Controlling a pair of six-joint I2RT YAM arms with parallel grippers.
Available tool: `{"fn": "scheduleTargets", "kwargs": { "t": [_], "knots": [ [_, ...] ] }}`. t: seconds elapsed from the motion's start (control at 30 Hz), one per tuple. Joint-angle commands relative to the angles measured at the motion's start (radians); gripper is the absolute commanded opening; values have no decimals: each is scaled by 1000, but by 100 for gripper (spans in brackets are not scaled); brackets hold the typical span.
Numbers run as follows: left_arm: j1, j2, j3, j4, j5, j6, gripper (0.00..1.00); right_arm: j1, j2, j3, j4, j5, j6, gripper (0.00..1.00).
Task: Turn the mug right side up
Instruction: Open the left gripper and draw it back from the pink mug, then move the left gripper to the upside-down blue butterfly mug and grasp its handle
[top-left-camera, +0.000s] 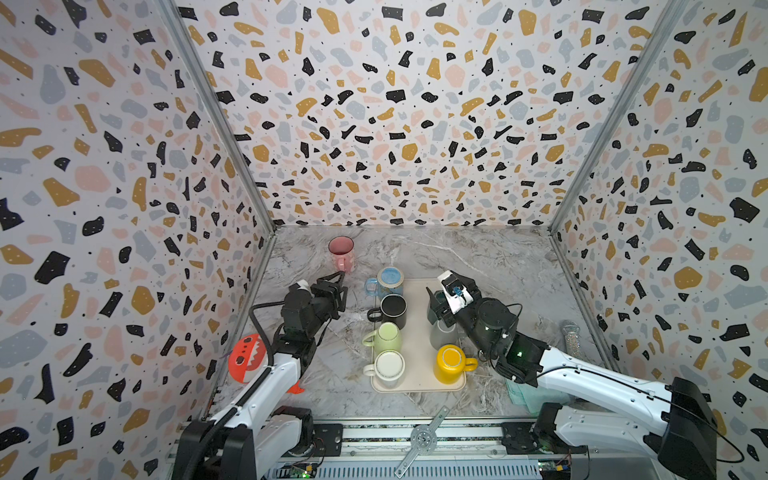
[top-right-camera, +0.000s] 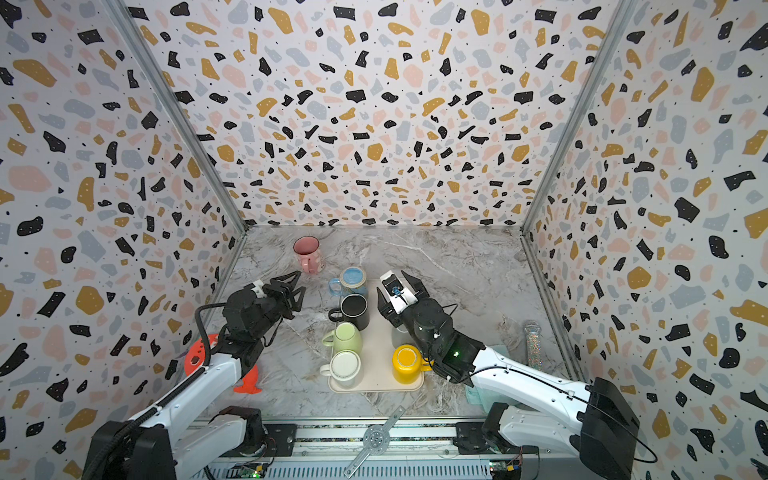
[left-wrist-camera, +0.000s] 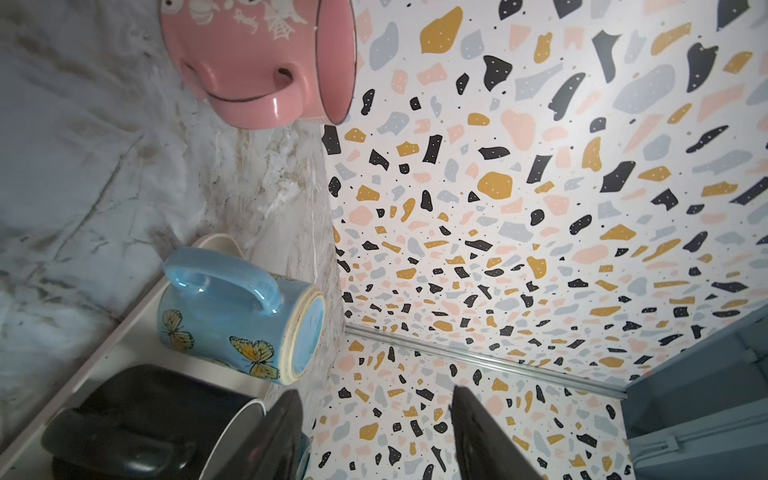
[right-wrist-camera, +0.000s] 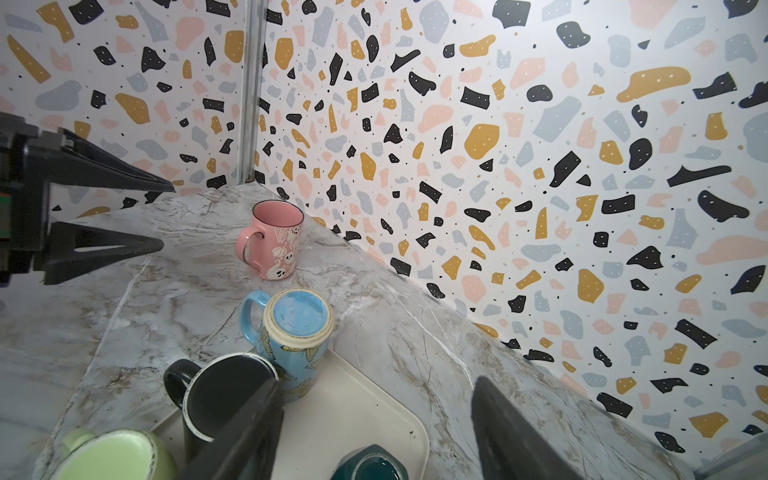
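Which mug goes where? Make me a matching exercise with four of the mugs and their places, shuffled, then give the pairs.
Things:
1. pink mug
2. blue mug
3. yellow mug
4. white mug

Places:
A. near right corner of the tray
B. bare table, off the tray
C. near left corner of the tray
D. far left corner of the tray

Pairs: 1-B, 2-D, 3-A, 4-C

arms (top-left-camera: 602, 382): white links, black joints | cable (top-right-camera: 199, 328): black | LED (top-left-camera: 518, 354): green | gripper fingers (left-wrist-camera: 274, 440): black, tapered
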Motion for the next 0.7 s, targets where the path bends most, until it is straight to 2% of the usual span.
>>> {"fn": "scheduleTargets", "kwargs": {
  "t": [0.0, 0.07, 0.27, 0.47, 0.67],
  "knots": [
    [-7, 76, 24, 85, 61, -134, 58, -2, 1, 1, 6, 8, 8, 73],
    [-9, 130, 26, 109, 81, -176, 58, -4, 10, 2, 11, 14, 3, 73],
    [-14, 288, -16, 342, 88, -347, 57, -12, 30, 4, 18, 24, -15, 74],
    [-64, 404, 42, 386, 83, -391, 56, -31, 56, 18, 20, 11, -22, 74],
    [-97, 525, 34, 558, 50, -512, 54, -43, 72, 29, 20, 1, -36, 74]
  ]
}}
